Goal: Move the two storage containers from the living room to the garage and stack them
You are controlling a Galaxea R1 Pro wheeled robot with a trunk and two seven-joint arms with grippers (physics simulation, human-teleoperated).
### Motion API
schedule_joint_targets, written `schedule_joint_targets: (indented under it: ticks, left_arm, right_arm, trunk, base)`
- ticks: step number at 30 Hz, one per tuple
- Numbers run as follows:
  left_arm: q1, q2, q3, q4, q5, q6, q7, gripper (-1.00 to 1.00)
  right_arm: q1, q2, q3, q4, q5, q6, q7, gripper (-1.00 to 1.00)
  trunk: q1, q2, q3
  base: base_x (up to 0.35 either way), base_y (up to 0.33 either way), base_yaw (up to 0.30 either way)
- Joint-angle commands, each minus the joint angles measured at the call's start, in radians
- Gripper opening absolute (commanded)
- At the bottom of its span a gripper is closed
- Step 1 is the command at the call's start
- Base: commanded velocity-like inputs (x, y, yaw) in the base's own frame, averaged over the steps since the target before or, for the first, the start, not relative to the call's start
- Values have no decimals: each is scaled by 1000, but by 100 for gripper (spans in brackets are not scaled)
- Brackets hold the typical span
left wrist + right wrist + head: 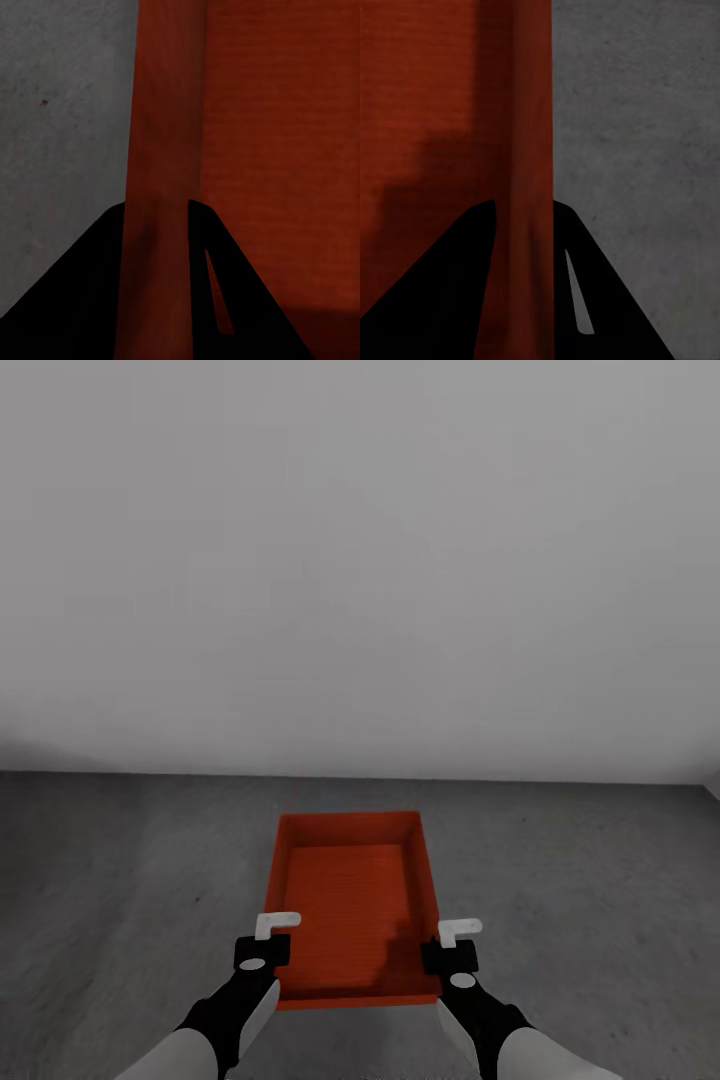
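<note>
Orange-red storage container (355, 900) over dark grey concrete floor (120, 880) at 12 o'clock before a plain grey wall (360, 560), left gripper (268, 940) jaws clamped on its left wall, right gripper (452, 943) jaws clamped on its right wall

Storage container (355, 900): orange-red, matt plastic look, fine horizontal ribbing seen on the flat bottom; walls rendered smooth, no gloss. Floor (120, 880): dark grey concrete look, mottled, slightly rough, matt. Wall (360, 560): plain light grey, smooth, matt. Left gripper (272, 938) and right gripper (455, 943): black matt bodies, black fingertips. Forearms finished in smooth white shell over black.
</note>
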Motion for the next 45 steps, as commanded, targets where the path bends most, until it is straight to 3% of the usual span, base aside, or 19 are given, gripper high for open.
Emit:
schedule_joint_targets:
  ticks: [1, 10, 45]
  left_arm:
    - [-1, 13, 10, -5, -12, -68, 9, -100]
    - [-1, 12, 10, -6, -12, -69, 7, -100]
    - [-1, 7, 11, -6, -8, -68, 15, -100]
  right_arm:
    - [0, 0, -10, 2, -17, -1, 3, -100]
    - [0, -2, -7, 0, -15, -4, 3, -100]
    - [0, -2, -5, 0, -14, -3, 0, -100]
  trunk:
    - [0, -1, -3]
    - [0, -1, -13]
    - [0, -1, -13]
  base:
    - [0, 0, 0]
    - [0, 0, 0]
    - [0, 0, 0]
